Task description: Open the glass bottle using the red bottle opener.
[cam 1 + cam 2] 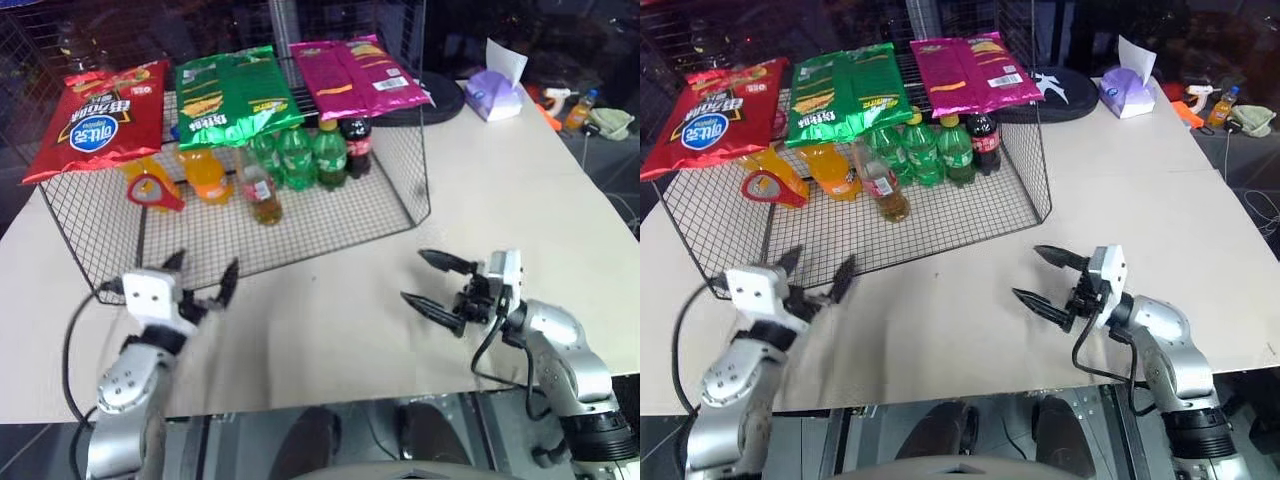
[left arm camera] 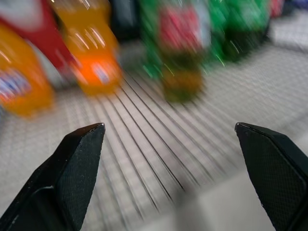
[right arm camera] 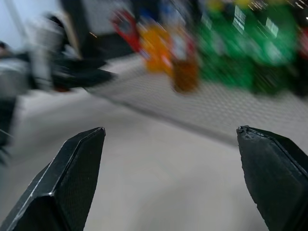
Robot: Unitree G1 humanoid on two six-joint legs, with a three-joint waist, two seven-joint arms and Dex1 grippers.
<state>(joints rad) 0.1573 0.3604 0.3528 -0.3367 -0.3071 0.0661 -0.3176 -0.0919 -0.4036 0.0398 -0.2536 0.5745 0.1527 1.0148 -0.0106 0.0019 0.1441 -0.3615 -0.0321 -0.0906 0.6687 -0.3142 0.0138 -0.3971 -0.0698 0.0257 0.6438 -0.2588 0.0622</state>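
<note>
Both claws, left (image 1: 204, 279) and right (image 1: 432, 281), gape empty over beige table (image 1: 520, 200) beside wire rack (image 1: 410, 180)

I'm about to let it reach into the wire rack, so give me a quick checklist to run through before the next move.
1. Left gripper jaws open and holding nothing: ok.
2. Right gripper jaws open and holding nothing: ok.
3. Small clear glass bottle with amber liquid and a red-and-white label upright on the wire shelf, in front of the green plastic bottles: ok.
4. Flat red bottle opener with a ring head lying on the shelf by the orange soda bottle: ok.
5. Cap on the glass bottle: cannot tell.
6. Either tool gripped: not ok, both grippers are over the table, short of the shelf.
</note>
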